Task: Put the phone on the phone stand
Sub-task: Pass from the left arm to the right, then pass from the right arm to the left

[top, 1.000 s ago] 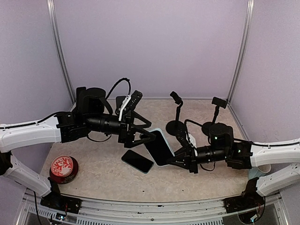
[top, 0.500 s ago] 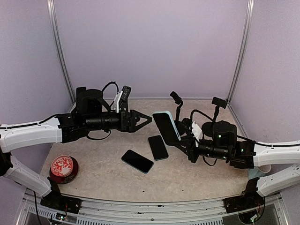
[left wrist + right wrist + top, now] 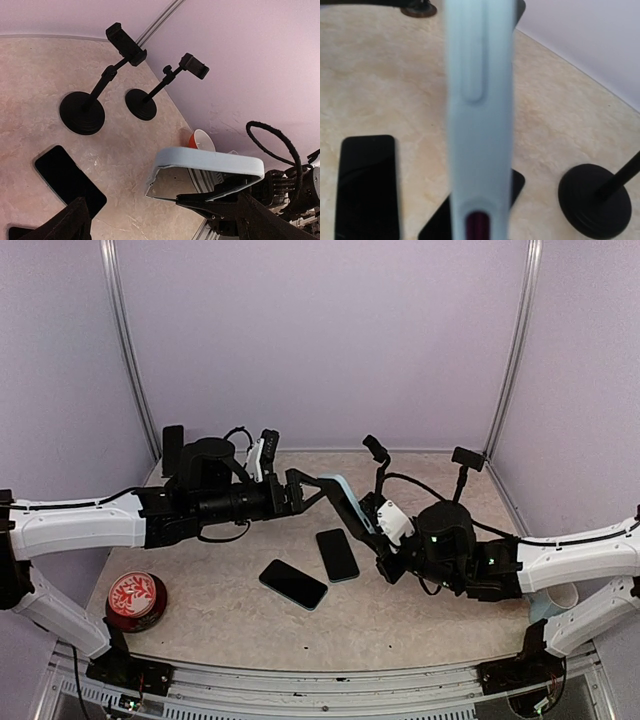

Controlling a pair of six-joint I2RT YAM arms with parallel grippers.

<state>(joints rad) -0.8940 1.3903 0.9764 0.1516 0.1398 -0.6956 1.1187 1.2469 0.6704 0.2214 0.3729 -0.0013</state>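
Note:
The phone in a light blue case is held up above the table, tilted, in my right gripper, which is shut on its lower end. In the right wrist view the phone shows edge-on and hides the fingers. My left gripper is open, its tips right at the phone's upper left edge. In the left wrist view the phone lies just past the right-hand finger; I cannot tell whether they touch. Two black phone stands stand behind, both empty.
Two black phones lie flat on the table, below the held phone. A red round object sits at the front left. A red cup lies near the right wall. The stand bases are at the back.
The right gripper has moved the blue-cased phone sideways above the table and turned it. The left gripper moved right up to the phone's upper edge.

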